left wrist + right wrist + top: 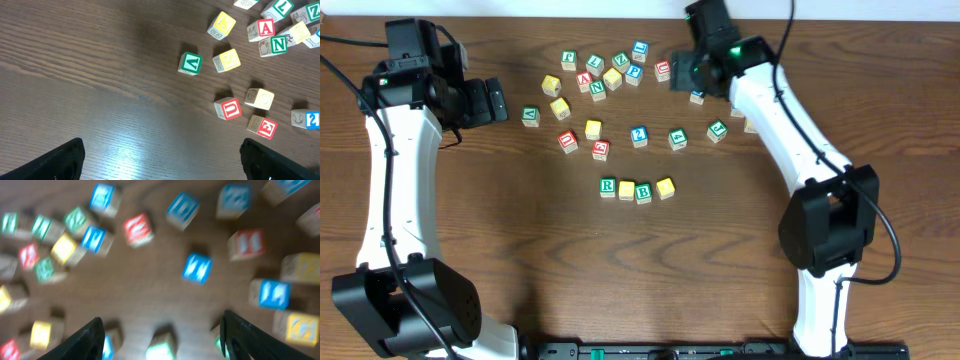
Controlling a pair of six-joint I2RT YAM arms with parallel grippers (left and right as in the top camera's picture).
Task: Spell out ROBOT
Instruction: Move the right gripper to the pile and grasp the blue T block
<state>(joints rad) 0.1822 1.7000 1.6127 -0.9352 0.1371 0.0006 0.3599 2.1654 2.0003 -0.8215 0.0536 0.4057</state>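
- Four cubes are sitting in a row mid-table, near the front: R cube (608, 186), first yellow cube (626, 189), B cube (643, 192), second yellow cube (665, 187), each touching or just beside the next.
- My read: ROBO is done and only the T cube is missing.
- The row's long axis is running left-right across the table (520, 250). The free slot is lying just past the second yellow cube, on the right arm's side.
- The loose pile (605, 70) is lying behind the row, well apart from it.
- One blue cube (697, 97) is sitting just beside the right gripper (688, 72). In the right wrist view a blue cube (196, 267) is lying ahead of the jaws and slightly right of centre.
- That view is blurring badly and I cannot read any letter, so I cannot tell which blue cube is the T.
- The right gripper (161, 320) is hanging over the pile with its jaws spread, holding nothing.
- The left gripper (161, 150) is sitting at the far left with its jaws spread wide and empty. The cubes are lying ahead and to the right of it.
- The right arm is nearer both to the blue cubes and to the free slot, so the fetch looks like its job.
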